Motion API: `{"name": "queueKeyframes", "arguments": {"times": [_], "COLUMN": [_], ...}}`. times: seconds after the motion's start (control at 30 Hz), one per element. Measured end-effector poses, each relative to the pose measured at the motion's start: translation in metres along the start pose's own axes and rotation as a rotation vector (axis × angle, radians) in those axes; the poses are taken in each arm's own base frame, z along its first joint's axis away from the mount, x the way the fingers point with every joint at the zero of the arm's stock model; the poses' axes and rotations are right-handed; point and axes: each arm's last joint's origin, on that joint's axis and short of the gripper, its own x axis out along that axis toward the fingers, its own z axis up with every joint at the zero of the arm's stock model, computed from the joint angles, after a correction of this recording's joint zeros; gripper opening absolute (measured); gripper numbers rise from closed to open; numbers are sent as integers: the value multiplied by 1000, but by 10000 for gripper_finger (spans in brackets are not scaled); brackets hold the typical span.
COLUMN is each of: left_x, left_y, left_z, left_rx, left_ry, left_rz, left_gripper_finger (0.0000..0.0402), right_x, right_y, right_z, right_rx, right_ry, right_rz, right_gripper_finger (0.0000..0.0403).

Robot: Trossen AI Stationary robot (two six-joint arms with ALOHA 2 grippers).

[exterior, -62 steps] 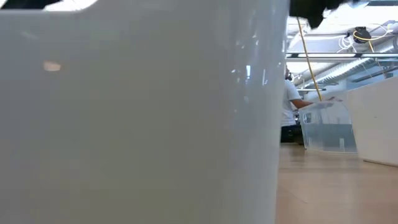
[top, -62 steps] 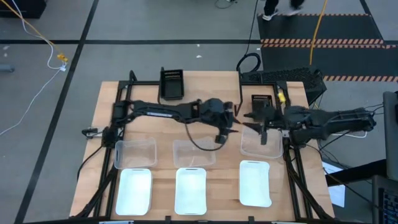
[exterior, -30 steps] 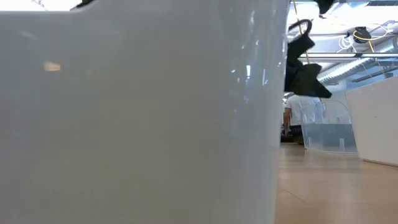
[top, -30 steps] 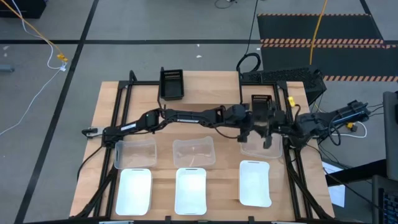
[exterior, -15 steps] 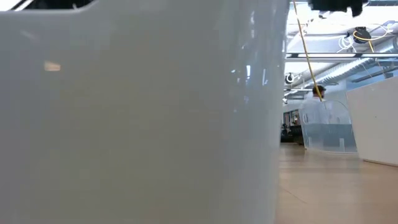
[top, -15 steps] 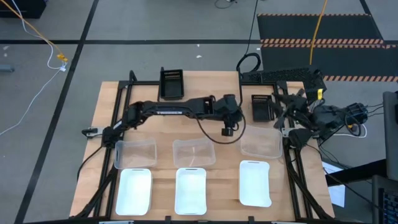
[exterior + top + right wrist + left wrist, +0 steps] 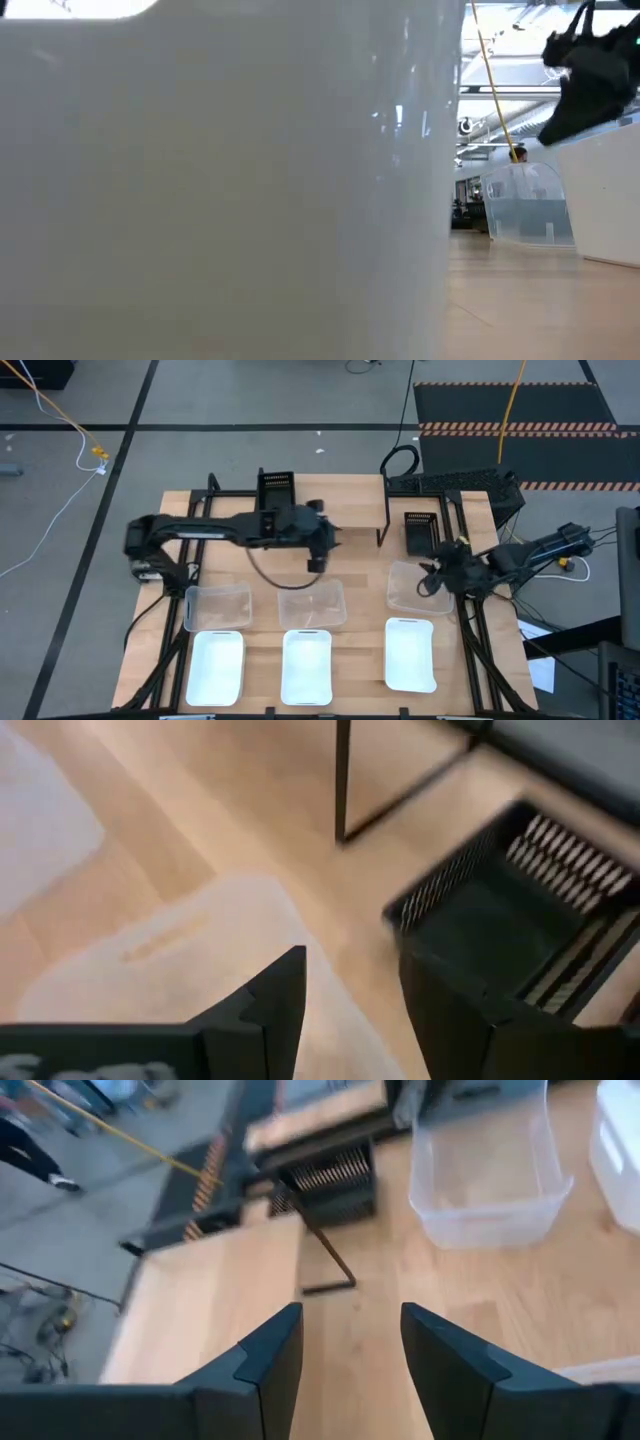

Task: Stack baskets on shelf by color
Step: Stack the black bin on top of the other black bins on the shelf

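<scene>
left gripper (image 7: 318,557): jaws apart, empty, above table (image 7: 350,495) | right gripper (image 7: 432,578): jaws apart, empty, over clear basket (image 7: 410,595)

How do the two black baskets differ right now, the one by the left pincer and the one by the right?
The left black basket sits at the table's far edge, behind the left pincer; the right black basket sits nearer, beside the shelf leg. The right one has a clear basket just in front, under the right pincer. Both are slotted, upright, empty and unheld.

Overhead view straight down on table (image 7: 350,652), low view seemingly pressed against white basket (image 7: 220,180)
</scene>
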Motion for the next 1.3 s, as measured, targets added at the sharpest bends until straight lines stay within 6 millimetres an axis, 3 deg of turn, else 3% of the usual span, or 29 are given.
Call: {"name": "queueKeyframes", "arguments": {"times": [0.23,0.43,0.6,0.83,1.0,1.13,1.3], "left_x": [-24,-25,-24,-24,-24,-24,-24], "left_y": [2,10,16,14,12,9,4], "left_z": [-22,-27,-30,-35,-38,-40,-40], "left_rx": [-21,-73,-105,-107,-115,-116,-103], "left_ry": [-99,-90,-78,-23,6,39,54], "left_rz": [59,105,141,123,110,91,75], "left_gripper_finger": [172,172,172,172,172,172,172], "right_x": [19,24,26,51,70,85,96], "right_y": [2,-2,-25,-69,-92,-100,-108], "right_z": [-3,21,47,59,65,64,59], "right_rx": [45,209,268,353,418,454,458], "right_ry": [26,11,5,257,332,415,494], "right_rz": [-147,-258,-477,-609,-577,-488,-531], "right_gripper_finger": [157,157,157,157,157,157,156]}}
